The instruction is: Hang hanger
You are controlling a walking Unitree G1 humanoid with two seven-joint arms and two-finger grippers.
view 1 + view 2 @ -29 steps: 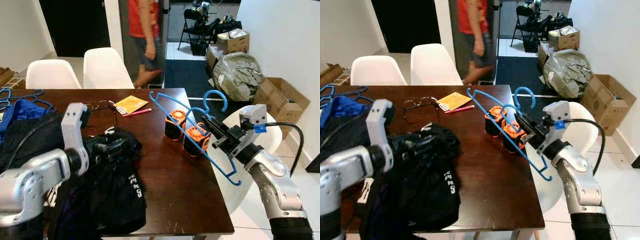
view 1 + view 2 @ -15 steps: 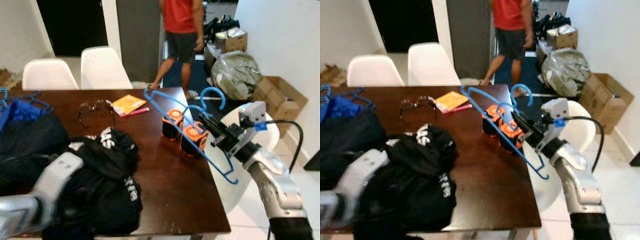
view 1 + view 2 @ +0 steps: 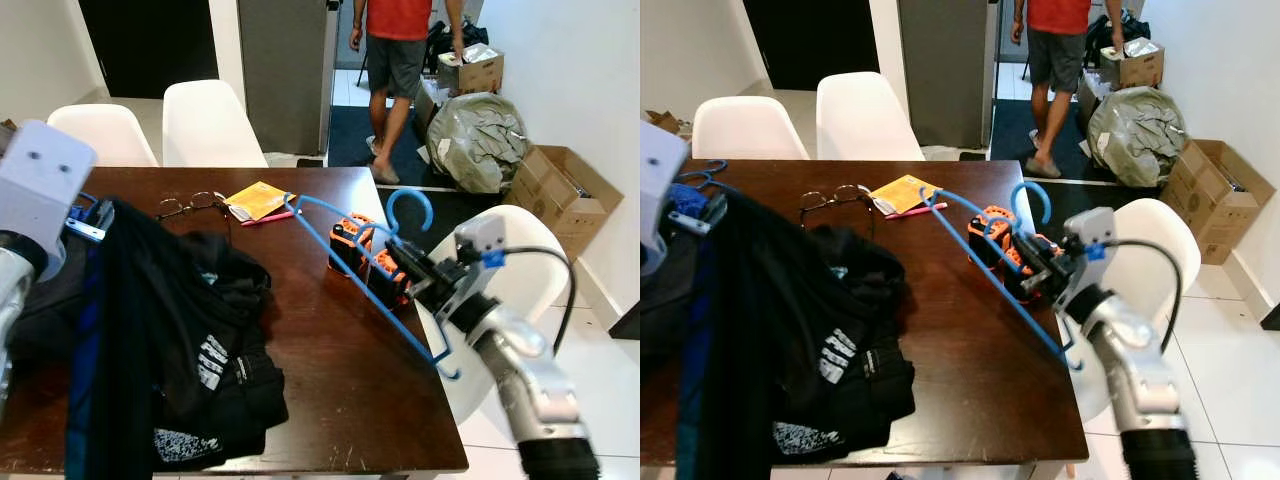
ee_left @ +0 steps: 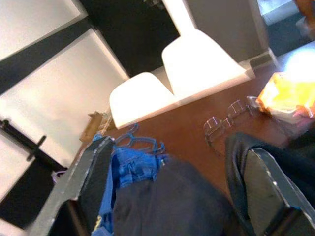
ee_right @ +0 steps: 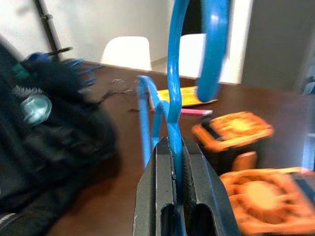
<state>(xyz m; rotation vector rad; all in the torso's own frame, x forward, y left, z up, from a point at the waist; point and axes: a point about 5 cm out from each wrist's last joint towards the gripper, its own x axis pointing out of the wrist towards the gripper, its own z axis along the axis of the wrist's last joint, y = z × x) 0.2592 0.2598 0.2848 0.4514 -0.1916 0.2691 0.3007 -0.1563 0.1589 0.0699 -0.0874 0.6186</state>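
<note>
My right gripper is shut on the neck of a blue plastic hanger and holds it tilted over the table's right edge, hook upward. In the right wrist view the hanger wire runs between the closed fingers. My left arm is raised at the left with a black garment hanging from it down to the dark wooden table. In the left wrist view the left gripper has its fingers wide apart, with dark cloth between them.
Two orange-and-black blocks, glasses, a yellow packet and a pink pen lie on the table. More blue hangers lie at its far left. White chairs stand behind, another at right. A person, bag and boxes stand beyond.
My left arm has risen and the black garment now hangs partly lifted off the table. The right gripper keeps the hanger, a little nearer the table. The person walked toward the back right.
</note>
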